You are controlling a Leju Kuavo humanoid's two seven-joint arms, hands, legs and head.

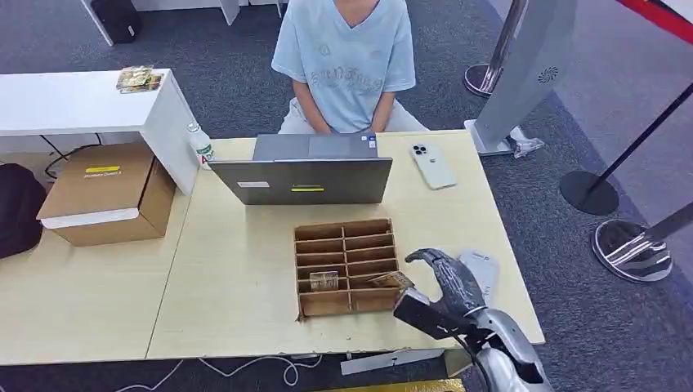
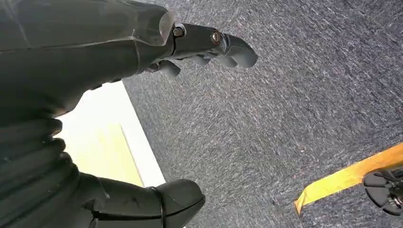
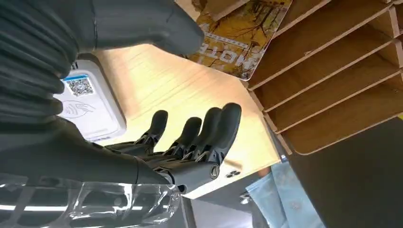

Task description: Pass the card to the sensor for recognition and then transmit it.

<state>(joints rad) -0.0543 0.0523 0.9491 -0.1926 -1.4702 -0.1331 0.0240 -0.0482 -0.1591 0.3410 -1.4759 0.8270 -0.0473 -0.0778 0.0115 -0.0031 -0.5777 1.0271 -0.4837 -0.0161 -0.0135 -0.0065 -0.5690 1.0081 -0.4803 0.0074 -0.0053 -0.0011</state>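
A yellow picture card [image 1: 392, 280] [image 3: 242, 33] leans out of the right side of a wooden compartment box [image 1: 347, 234] [image 3: 328, 57] in the middle of the table. My right hand [image 1: 448, 282] [image 3: 157, 156] hovers just right of the box with its fingers [image 3: 199, 133] spread and nothing in it; its thumb [image 3: 157, 23] lies close beside the card's edge. Beneath the hand's far side sits the white sensor [image 1: 482, 269] [image 3: 88, 102] with a QR code. A second card [image 1: 324, 280] stands inside the box. My left hand [image 2: 71, 95] hangs empty over the carpet.
A grey laptop [image 1: 302, 180] stands behind the box, with a person in a light blue shirt [image 1: 347, 57] seated beyond it. A white phone [image 1: 431, 166] lies at the far right. A cardboard box [image 1: 106, 192] sits on the left of the table [image 1: 237, 269]. Barrier posts [image 1: 633, 245] stand right.
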